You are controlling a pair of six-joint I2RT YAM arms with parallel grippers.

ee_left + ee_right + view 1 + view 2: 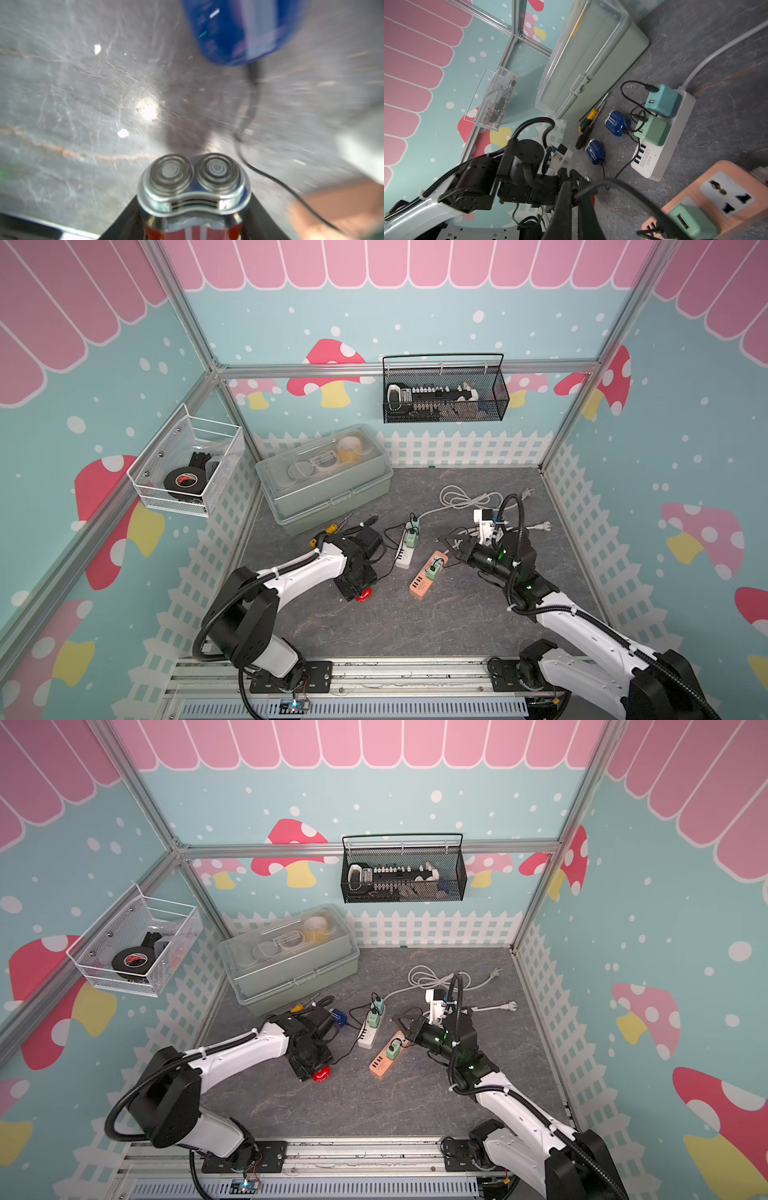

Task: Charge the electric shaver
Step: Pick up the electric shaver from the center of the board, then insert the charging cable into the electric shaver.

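Observation:
The electric shaver (193,187) is red-bodied with two round silver cutting heads, and my left gripper (193,209) is shut on its body, a black finger on each side. In both top views its red end (365,595) (321,1075) pokes out toward the front of the table. My right gripper (574,193) is shut on the end of a thin black charging cable (623,187). That cable runs to a green adapter (691,222) plugged into the pink power strip (428,574). The right gripper (442,540) hovers just behind that strip, apart from the shaver.
A white power strip (405,549) carrying a teal and a green adapter lies between the arms. Two blue shavers (616,123) (595,152) and two screwdrivers (589,118) lie beside it. A pale green lidded box (328,477) stands at the back left. White cords (465,497) coil behind the right arm.

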